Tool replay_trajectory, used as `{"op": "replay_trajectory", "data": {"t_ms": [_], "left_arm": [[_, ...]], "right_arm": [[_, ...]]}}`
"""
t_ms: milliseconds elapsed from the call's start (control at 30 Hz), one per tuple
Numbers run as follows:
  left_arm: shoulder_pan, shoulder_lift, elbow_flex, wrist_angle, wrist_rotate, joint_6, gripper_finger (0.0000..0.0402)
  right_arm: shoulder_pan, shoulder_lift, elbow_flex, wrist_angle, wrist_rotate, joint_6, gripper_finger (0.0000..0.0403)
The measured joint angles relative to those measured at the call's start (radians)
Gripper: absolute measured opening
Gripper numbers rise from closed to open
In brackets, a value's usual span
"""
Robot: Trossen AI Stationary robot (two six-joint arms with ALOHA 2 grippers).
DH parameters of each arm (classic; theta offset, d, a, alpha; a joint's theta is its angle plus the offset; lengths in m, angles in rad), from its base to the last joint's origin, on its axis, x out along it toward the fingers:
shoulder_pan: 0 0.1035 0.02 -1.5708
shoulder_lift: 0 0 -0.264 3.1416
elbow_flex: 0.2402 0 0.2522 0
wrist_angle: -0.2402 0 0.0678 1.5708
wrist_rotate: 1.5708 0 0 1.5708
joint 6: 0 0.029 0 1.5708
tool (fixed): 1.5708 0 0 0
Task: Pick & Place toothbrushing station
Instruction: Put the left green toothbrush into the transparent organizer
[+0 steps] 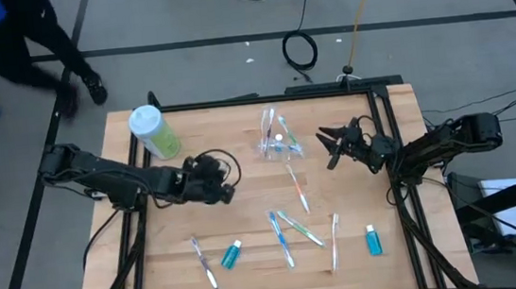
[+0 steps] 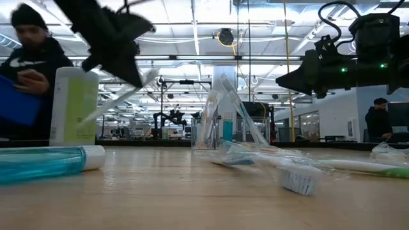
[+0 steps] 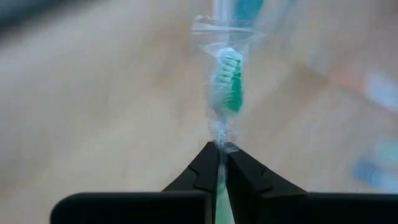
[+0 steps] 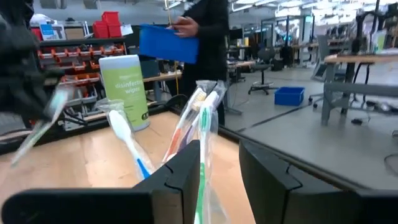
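- High view is showing the left claw sitting over the left-middle of the wooden worktop, near the tall green bottle standing at the back-left corner.
- Left wrist view is showing that claw's fingers pressed together on a wrapped toothbrush with green and white bristles, the clear wrapper pinched right at the tips.
- Low view is showing the same brush hanging tilted under the left claw, lifted clear of the worktop, in front of the green bottle.
- Right claw is hovering at the back-right, just beside the clear plastic cup, with its fingers standing apart and gripping nothing.
- Right wrist view is looking past the spread fingers at the cup's toothbrushes standing up close in front, the green bottle farther behind.
- Cup is sitting back-centre on the worktop and is holding several brushes.
- Loose wrapped toothbrushes are lying flat: an orange one in front of the cup, a blue and green group front-centre, a white one to their right, another front-left.
- Teal tubes are lying front-left and front-right, well apart.
- A person is standing on the floor beyond the back-left corner, holding something blue.
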Motion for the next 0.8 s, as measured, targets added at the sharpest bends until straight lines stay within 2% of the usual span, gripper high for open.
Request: {"op": "replay_trajectory", "data": {"t_ms": [100, 200, 267, 433, 567, 667, 800], "left_arm": [[0.011, 0.001, 0.001, 0.293, -0.204, 0.167, 0.0006], [0.053, -0.001, 0.004, 0.585, -0.307, 0.360, 0.0005], [0.090, 0.016, 0.005, 0.763, -0.310, 0.460, 0.0009], [0.183, 0.110, 0.004, 1.083, -0.303, 0.651, 0.0003], [0.254, 0.249, 0.004, 1.280, -0.288, 0.659, 0.0009], [0.293, 0.357, 0.004, 1.397, -0.223, 0.649, 0.0011], [0.316, 0.466, 0.004, 1.406, -0.205, 0.641, 0.0003]], "right_arm": [[0.000, 0.000, 0.000, -0.017, 0.000, 0.049, 0.0105], [0.000, 0.000, 0.000, -0.032, 0.000, 0.080, 0.0105], [0.000, 0.001, 0.000, -0.042, -0.001, 0.081, 0.0105], [0.000, 0.001, 0.000, -0.051, 0.000, 0.071, 0.0105], [0.000, 0.001, 0.000, -0.051, 0.000, 0.066, 0.0105], [0.000, 0.001, 0.000, -0.051, 0.000, 0.065, 0.0105], [0.000, 0.001, 0.000, -0.051, 0.001, 0.057, 0.0105]]}}
